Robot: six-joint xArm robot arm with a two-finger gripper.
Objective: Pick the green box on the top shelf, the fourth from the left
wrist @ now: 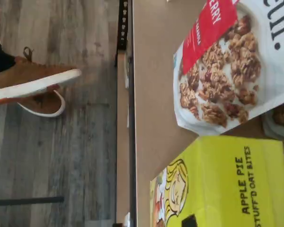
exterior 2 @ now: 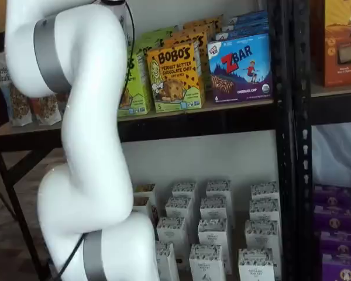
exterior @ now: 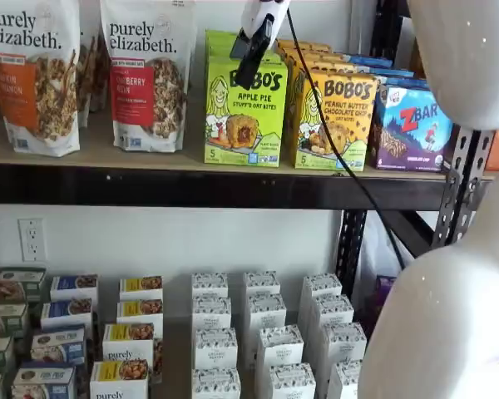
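Because the Bobo's Apple Pie box (exterior: pixel 244 112) stands at the front edge of the top shelf (exterior: pixel 191 184), between the cranberry granola bag (exterior: pixel 145 75) and the Peanut Butter Chocolate Chip box (exterior: pixel 333 120), the gripper (exterior: pixel 254 58) hangs just before its upper face, fingers spread wide and empty, probably lining up.

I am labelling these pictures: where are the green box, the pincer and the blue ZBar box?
green box (exterior: pixel 244 116): shelf view, on its front face.
pincer (exterior: pixel 251 56): shelf view, on the black fingers.
blue ZBar box (exterior 2: pixel 241 69): shelf view, on its front face.
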